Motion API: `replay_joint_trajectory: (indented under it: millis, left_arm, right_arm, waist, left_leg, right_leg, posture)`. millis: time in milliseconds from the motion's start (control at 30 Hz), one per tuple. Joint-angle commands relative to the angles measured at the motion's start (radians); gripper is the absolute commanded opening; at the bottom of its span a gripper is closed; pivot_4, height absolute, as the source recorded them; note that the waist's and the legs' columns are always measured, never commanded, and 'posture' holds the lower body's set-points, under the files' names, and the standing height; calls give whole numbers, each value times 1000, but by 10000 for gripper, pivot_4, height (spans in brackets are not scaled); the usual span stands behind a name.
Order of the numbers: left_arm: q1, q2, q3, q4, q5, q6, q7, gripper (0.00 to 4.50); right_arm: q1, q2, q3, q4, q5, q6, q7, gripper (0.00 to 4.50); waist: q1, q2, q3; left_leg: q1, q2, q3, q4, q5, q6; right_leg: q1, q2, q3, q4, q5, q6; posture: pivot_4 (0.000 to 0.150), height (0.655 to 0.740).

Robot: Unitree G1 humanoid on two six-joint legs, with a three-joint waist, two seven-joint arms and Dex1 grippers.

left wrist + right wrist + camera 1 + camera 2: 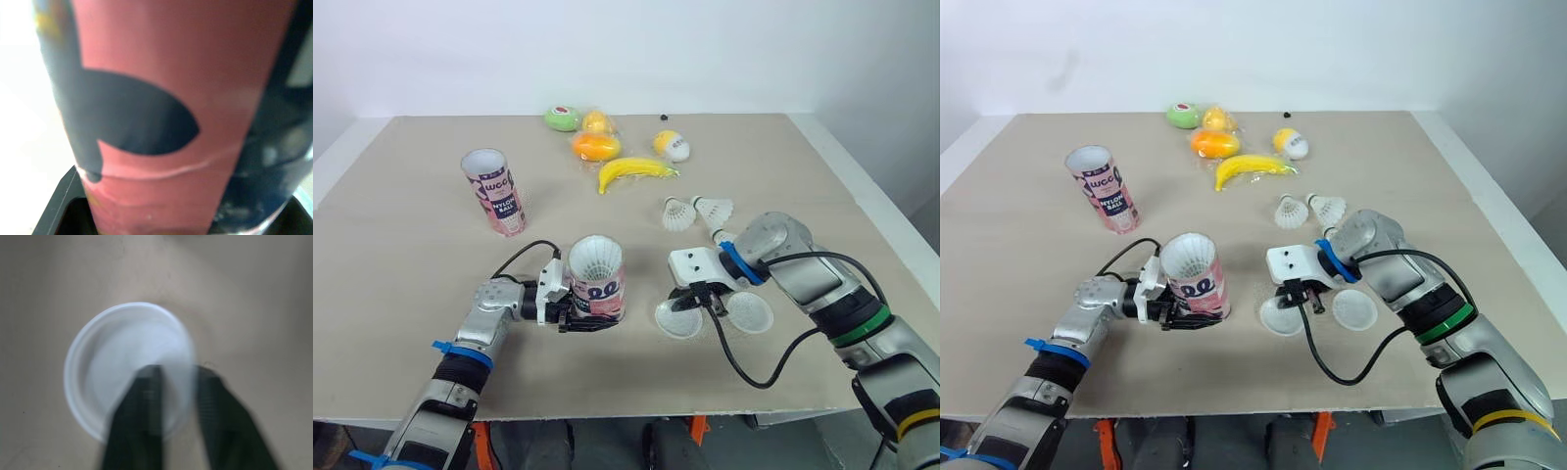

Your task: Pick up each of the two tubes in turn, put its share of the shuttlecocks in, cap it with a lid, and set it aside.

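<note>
My left gripper [576, 315] is shut on a pink tube [598, 286] that stands upright near the table's front; a white shuttlecock's feathers [595, 258] show in its open top. Up close in the left wrist view is the tube's pink and dark label [161, 122]. A second pink tube [495, 191] stands open at the back left. Three loose shuttlecocks [678, 212] [715, 208] lie right of centre. My right gripper [697, 303] points down at a white lid [122, 367] lying flat, its fingers close together astride the lid's rim. Another lid [750, 313] lies just to the right.
Toy fruit lies at the back: a banana [635, 171], an orange piece [595, 146], a green fruit [562, 118] and a yellow-white one [672, 145]. Black cables run from both wrists. The table's right edge [891, 235] is close to my right arm.
</note>
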Motion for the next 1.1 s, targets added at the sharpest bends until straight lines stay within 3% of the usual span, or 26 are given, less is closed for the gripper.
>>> replay_joint_trajectory:
  millis: [33, 267, 533, 733, 1100]
  left_arm:
    - [31, -6, -32, 20, 24, 36, -18, 27876]
    - [13, -4, -53, 27, 33, 101, -46, 27876]
    - [-29, -10, -53, 64, 55, 90, -67, 27876]
    - [-65, -15, -61, 101, 71, 77, -89, 27876]
    - [-61, -2, -57, 93, 81, 62, -96, 27876]
  right_arm:
    - [-11, -11, -26, -38, -8, -4, 13, 646]
    - [-56, -55, -100, -141, 56, 53, 59, 646]
    - [-278, -27, -289, -214, 323, 234, 99, 646]
    - [-445, 104, -239, -86, 364, 249, 97, 646]
    - [-564, 255, -98, 211, 242, 68, 127, 646]
  waist:
    - [0, 0, 0]
    - [1, 0, 0]
    - [2, 1, 0]
    - [1, 1, -1]
    - [4, 1, -1]
  left_leg:
    - [0, 0, 0, 0, 0, 0]
    - [0, 0, 0, 0, 0, 0]
    - [1, 0, 0, -2, 0, -1]
    - [1, 0, 0, -2, -1, -1]
    - [-1, -1, 0, -1, -1, -1]
  right_leg:
    - [0, 0, 0, 0, 0, 0]
    - [0, 0, 0, 0, 0, 0]
    - [1, -1, 0, 0, -2, -1]
    - [1, -1, 0, -1, -3, -3]
    - [0, -1, 0, -1, -1, 1]
  posture:
    - [1500, 6895]
    - [1500, 6895]
    - [1500, 6895]
    - [1500, 6895]
    - [1500, 6895]
